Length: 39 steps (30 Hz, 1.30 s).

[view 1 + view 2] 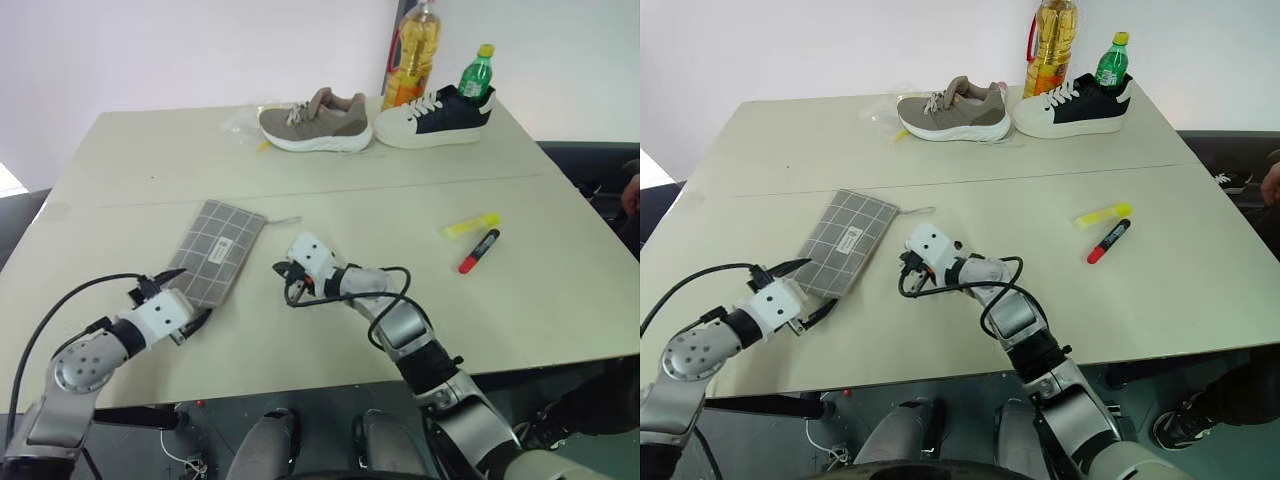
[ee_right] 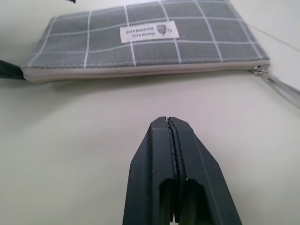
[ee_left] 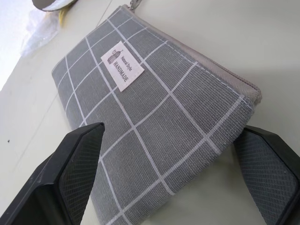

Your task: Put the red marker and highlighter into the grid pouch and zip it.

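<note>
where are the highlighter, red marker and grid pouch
highlighter [image 1: 471, 226], left eye view, middle of its yellow body
red marker [image 1: 479, 251], left eye view, mid-barrel
grid pouch [image 2: 140, 49], right wrist view, fabric below the label

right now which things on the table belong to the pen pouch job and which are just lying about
For the job:
grey grid fabric pouch
slim yellow highlighter
red marker with black cap

Just lying about:
tan sneaker
white and navy sneaker
oil bottle
green bottle
</note>
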{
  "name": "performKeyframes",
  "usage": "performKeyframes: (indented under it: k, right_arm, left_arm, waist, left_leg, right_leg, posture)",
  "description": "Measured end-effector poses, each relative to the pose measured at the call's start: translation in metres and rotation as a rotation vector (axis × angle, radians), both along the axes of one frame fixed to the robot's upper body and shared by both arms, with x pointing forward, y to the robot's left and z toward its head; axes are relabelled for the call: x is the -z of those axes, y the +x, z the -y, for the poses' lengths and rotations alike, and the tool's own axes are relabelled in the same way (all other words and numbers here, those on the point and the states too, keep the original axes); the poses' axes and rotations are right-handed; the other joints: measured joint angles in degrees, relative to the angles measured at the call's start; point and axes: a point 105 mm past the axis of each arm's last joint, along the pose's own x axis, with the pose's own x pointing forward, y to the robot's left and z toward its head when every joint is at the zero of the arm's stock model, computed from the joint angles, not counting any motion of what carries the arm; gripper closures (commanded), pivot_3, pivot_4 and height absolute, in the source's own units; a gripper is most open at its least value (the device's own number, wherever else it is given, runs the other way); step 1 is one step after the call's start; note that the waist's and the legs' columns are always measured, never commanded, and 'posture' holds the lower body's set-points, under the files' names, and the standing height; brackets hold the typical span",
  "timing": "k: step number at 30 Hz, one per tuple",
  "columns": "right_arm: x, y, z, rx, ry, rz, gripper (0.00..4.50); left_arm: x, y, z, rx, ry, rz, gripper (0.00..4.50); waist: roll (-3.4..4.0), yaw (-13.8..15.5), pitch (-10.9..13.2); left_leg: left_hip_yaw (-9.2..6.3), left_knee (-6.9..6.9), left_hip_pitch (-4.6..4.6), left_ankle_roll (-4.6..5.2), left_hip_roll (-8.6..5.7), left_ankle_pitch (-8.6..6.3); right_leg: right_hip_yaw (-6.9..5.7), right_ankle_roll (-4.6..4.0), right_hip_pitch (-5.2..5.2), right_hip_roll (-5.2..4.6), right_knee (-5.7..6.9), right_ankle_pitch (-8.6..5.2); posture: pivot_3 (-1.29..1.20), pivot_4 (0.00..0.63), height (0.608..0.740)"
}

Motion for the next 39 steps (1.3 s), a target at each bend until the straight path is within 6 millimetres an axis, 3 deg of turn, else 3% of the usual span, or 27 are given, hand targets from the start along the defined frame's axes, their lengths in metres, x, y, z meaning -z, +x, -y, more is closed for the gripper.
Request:
performKeyframes:
  k: [1,8,16,20,23,25,28,30,32,35,38,39]
  right_arm:
    - [-0.001,0.0,0.0,0.003,0.003,0.002,4.5]
    - [0.004,0.001,0.01,0.04,-0.011,-0.005,4.5]
    - [-0.004,0.006,0.021,0.068,0.019,0.0,4.5]
    - [-0.014,0.015,0.042,0.114,0.064,0.007,4.5]
    - [-0.023,0.016,0.047,0.115,0.126,-0.001,4.5]
    - [-0.036,0.016,0.05,0.115,0.25,-0.038,4.5]
    - [-0.074,0.031,0.067,0.198,0.597,-0.167,4.5]
    - [-0.095,0.042,0.084,0.249,0.688,-0.166,4.5]
    - [-0.093,0.044,0.095,0.286,0.674,-0.164,4.5]
    - [-0.073,0.043,0.104,0.334,0.605,-0.184,4.5]
    - [-0.069,0.044,0.107,0.336,0.546,-0.165,3.65]
    - [-0.069,0.043,0.108,0.324,0.508,-0.143,3.16]
  left_arm:
    - [0.002,0.001,0.001,0.008,0.001,-0.001,0.85]
    - [0.01,0.008,0.002,0.0,0.013,0.016,4.38]
    - [-0.002,0.014,-0.003,-0.066,-0.05,0.114,4.45]
    - [-0.039,0.015,0.005,-0.077,-0.234,0.194,4.45]
    - [-0.048,0.013,0.015,-0.046,-0.295,0.18,4.45]
    - [-0.051,0.011,0.024,-0.027,-0.347,0.159,4.45]
    - [-0.057,0.011,0.041,-0.017,-0.518,0.13,4.45]
    - [-0.066,0.012,0.051,0.002,-0.595,0.124,4.45]
    - [-0.07,0.012,0.056,0.011,-0.64,0.112,4.45]
    - [-0.071,0.013,0.064,0.022,-0.696,0.078,4.45]
    - [-0.074,0.013,0.077,0.067,-0.734,0.044,4.5]
    - [-0.075,0.013,0.079,0.074,-0.745,0.042,4.5]
  waist:
    - [0.02,0.0,0.0]
    - [0.0,-0.1,0.0]
    - [-0.04,0.0,0.0]
    - [-0.17,-0.1,0.0]
    - [-0.17,-0.3,0.0]
    - [-0.16,-0.4,0.0]
    - [-0.15,-0.2,0.1]
    - [-0.2,0.1,0.0]
    - [-0.22,0.1,0.0]
    - [-0.12,-0.1,0.1]
    - [-0.12,-0.3,0.1]
    - [-0.12,-0.3,0.1]
  left_leg:
    - [0.0,0.0,0.0,0.0,0.0,0.0]
    - [-0.02,-0.01,0.0,0.0,0.06,0.0]
    - [-0.02,0.0,-0.03,0.0,0.06,0.0]
    - [-0.02,0.03,-0.07,-0.03,0.05,-0.02]
    - [-0.02,0.01,-0.07,-0.07,0.09,-0.06]
    - [-0.02,0.0,-0.07,-0.08,0.11,-0.07]
    - [-0.03,0.05,-0.08,-0.08,0.13,-0.08]
    - [-0.03,0.1,-0.07,-0.09,0.12,-0.08]
    - [-0.03,0.09,-0.06,-0.07,0.1,-0.09]
    - [0.02,0.07,-0.12,-0.05,0.1,-0.1]
    - [0.05,0.05,-0.14,-0.04,0.12,-0.1]
    - [0.06,0.05,-0.14,-0.04,0.12,-0.1]
  right_leg:
    - [0.0,0.0,0.0,0.0,0.0,0.0]
    - [0.05,-0.02,-0.04,0.09,0.0,0.02]
    - [0.09,-0.02,-0.05,0.11,-0.01,0.02]
    - [0.1,-0.02,-0.04,0.09,-0.08,0.02]
    - [0.12,-0.02,-0.05,0.13,-0.08,0.03]
    - [0.16,-0.02,-0.04,0.17,-0.08,0.03]
    - [0.19,-0.05,-0.04,0.2,-0.06,0.05]
    - [0.18,-0.06,-0.01,0.2,-0.07,0.05]
    - [0.21,-0.06,0.02,0.19,-0.14,0.05]
    - [0.26,-0.06,0.01,0.19,-0.12,0.05]
    - [0.31,-0.06,0.08,0.21,-0.09,0.06]
    - [0.31,-0.07,0.08,0.22,-0.09,0.06]
  posture:
    - [0.0,0.15,0.738]
    - [0.0,0.15,0.738]
    - [0.0,0.15,0.738]
    - [0.0,0.15,0.738]
    - [0.0,0.15,0.738]
    - [0.0,0.15,0.738]
    - [0.0,0.15,0.738]
    - [0.0,0.15,0.738]
    - [0.0,0.15,0.738]
    - [0.0,0.15,0.738]
    - [0.0,0.15,0.738]
    - [0.0,0.15,0.738]
